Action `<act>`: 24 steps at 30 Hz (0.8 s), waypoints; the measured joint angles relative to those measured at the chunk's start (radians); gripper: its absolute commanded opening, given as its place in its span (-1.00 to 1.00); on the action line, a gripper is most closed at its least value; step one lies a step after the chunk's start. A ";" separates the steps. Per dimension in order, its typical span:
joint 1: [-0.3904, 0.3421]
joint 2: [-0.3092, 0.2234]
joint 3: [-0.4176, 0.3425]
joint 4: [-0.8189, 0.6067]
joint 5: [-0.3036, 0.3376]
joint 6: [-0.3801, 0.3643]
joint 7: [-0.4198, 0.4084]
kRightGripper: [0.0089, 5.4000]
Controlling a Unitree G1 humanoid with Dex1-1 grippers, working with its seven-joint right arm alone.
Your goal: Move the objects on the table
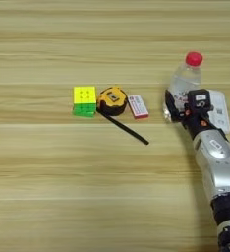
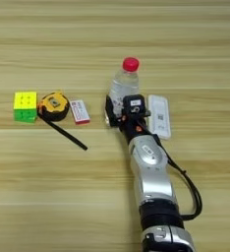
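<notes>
A clear red-capped bottle (image 2: 123, 81) stands upright right of the table's (image 1: 48, 187) middle. My right gripper (image 2: 119, 114) holds its lower body, with one black finger (image 2: 108, 112) on its left side and the other hidden behind the wrist. A white flat device (image 2: 159, 115) lies just right of the bottle, partly under my wrist. To the left sit, in a row, a multicolour puzzle cube (image 1: 84, 101), a yellow-black tape measure (image 1: 112, 100) and a small red-white box (image 1: 137, 106). A thin black stick (image 1: 124, 128) runs diagonally from the tape measure toward the front right.
My silver forearm (image 2: 151, 172) rises from the bottom edge toward the bottle, with a black cable (image 2: 188, 189) looping along its right side. Bare wood lies in front of the row of items and behind the bottle.
</notes>
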 measured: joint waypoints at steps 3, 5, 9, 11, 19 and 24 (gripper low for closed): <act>0.000 0.000 0.001 0.001 0.000 -0.001 0.000 0.18; -0.001 0.000 0.001 0.003 0.000 -0.002 0.000 0.18; -0.004 0.001 0.002 0.005 0.000 -0.002 0.000 0.18; -0.004 0.001 0.002 0.006 0.000 -0.002 0.000 0.18; -0.006 0.003 0.005 0.015 0.000 -0.017 -0.002 0.53; -0.031 0.003 0.004 0.014 0.000 -0.022 -0.007 0.69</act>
